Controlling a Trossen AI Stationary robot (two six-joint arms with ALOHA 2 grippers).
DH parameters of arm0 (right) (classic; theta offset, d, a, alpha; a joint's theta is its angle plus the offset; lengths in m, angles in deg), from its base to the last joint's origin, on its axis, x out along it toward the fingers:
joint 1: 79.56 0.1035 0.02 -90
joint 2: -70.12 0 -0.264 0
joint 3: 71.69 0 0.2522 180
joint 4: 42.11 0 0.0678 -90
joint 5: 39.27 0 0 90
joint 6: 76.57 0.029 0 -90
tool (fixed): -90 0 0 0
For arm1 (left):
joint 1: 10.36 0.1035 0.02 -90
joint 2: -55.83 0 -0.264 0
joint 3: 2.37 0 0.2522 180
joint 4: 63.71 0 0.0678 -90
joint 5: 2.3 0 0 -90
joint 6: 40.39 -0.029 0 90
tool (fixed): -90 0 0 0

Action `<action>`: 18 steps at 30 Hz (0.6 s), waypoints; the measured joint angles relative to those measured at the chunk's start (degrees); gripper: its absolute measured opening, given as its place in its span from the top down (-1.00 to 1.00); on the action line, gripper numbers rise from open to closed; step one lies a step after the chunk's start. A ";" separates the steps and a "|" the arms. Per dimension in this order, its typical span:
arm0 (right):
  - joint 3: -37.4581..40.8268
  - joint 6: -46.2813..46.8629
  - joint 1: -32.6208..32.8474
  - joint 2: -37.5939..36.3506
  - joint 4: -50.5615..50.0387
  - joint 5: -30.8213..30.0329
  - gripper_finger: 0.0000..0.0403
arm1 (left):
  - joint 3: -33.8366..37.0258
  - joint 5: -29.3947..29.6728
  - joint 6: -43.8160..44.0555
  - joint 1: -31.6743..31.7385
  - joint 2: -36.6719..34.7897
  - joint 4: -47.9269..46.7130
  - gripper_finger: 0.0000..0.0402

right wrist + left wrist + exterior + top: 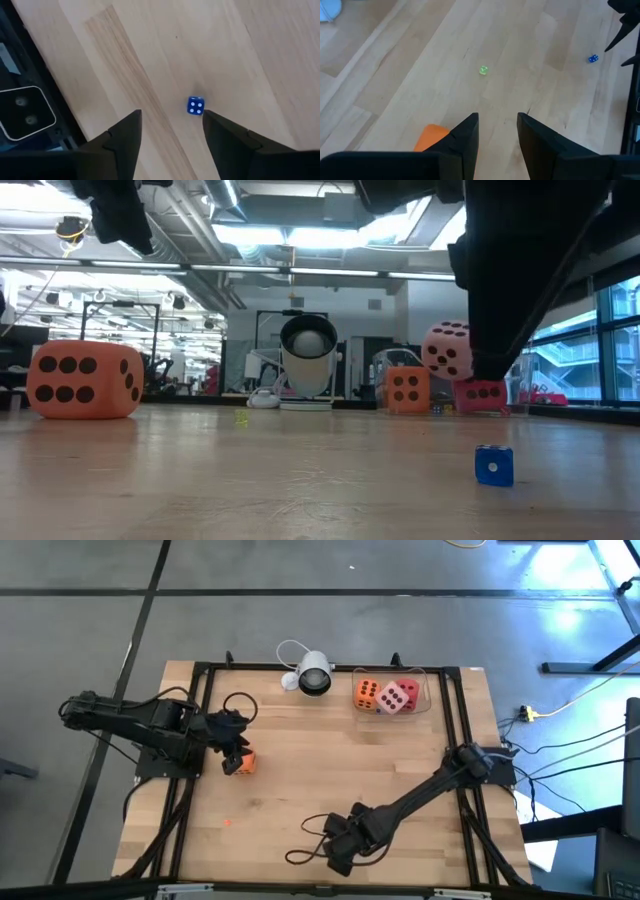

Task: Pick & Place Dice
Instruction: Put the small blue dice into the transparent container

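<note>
Beside the white round camera at the table's far edge sits a clear tray with three dice in it: an orange die, a pink die on top, a red die behind. A fourth, the loose orange die, lies well off from the camera toward the left arm's side, just beside the left gripper.

Step in hand isn't certain; one reading: picking the tiny blue die with the right gripper. Left gripper hovers above the wood with the orange die off to one side of its fingers, not between them (so no grasp yet). Jaws narrowly parted, holding nothing. Next move, on that reading, needs the right gripper to centre over the blue die, then descend and close.

Right gripper is far from the camera, near the table's front edge, pointing down at a tiny blue die. Its fingers are spread wide, empty; the blue die sits just ahead of the gap, nearer one finger, apparently not touched. Could be the active arm; can't tell.

Low view shows the blue die flat on the wood. A small green bit lies on the wood ahead of the left gripper.
</note>
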 joint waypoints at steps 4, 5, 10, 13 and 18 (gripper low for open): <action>0.07 -0.26 0.02 1.35 0.01 0.82 0.03 | 0.00 -0.06 0.29 0.00 0.00 -0.02 0.35; 0.07 -0.25 0.02 1.62 0.24 1.59 0.04 | 0.00 -0.06 0.43 0.00 0.00 -0.02 0.35; 0.09 -0.48 0.02 2.67 -0.25 2.21 0.05 | 0.00 -0.08 1.19 0.00 0.00 0.00 0.35; 0.02 -0.67 -0.14 2.61 -0.04 0.39 0.05 | 0.00 -0.11 1.48 0.00 0.00 0.00 0.35; 0.00 -0.66 -0.89 2.87 -0.50 0.44 0.05 | 0.00 -0.13 1.70 0.00 0.00 0.02 0.35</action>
